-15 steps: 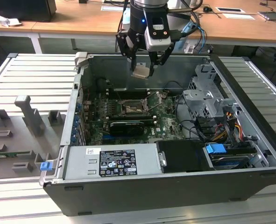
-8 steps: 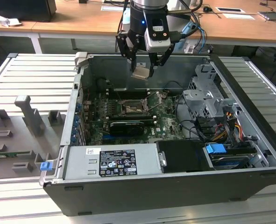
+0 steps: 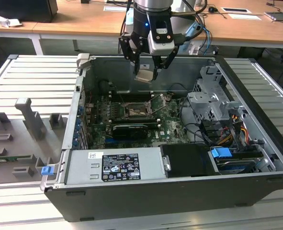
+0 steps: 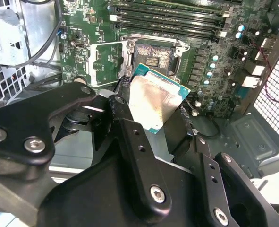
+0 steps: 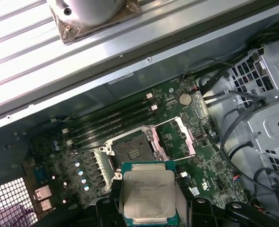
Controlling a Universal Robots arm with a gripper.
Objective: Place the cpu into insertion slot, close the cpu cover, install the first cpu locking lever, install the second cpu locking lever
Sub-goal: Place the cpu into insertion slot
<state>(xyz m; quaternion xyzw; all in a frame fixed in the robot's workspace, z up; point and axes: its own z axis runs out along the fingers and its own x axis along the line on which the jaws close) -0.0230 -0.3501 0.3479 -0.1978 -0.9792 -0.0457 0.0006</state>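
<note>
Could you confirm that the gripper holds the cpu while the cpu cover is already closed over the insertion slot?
Not quite: the cpu cover stands swung open beside the insertion slot, as the first wrist view shows. The gripper does hold the cpu.

psu label [image 3: 119, 166]: black, with white print and small round marks, too small to read
white sticker [image 3: 93, 155]: just beside the psu label, on the exterior view's left of it, dark marks, not legible
cpu [image 5: 147, 195]: faint lines of engraved print on its metal top in the first wrist view, not legible
motherboard [image 5: 220, 166]: tiny white printed marks beside parts, not legible
desk papers [image 3: 239, 10]: dark printed bands, not legible
readable text: none
</note>
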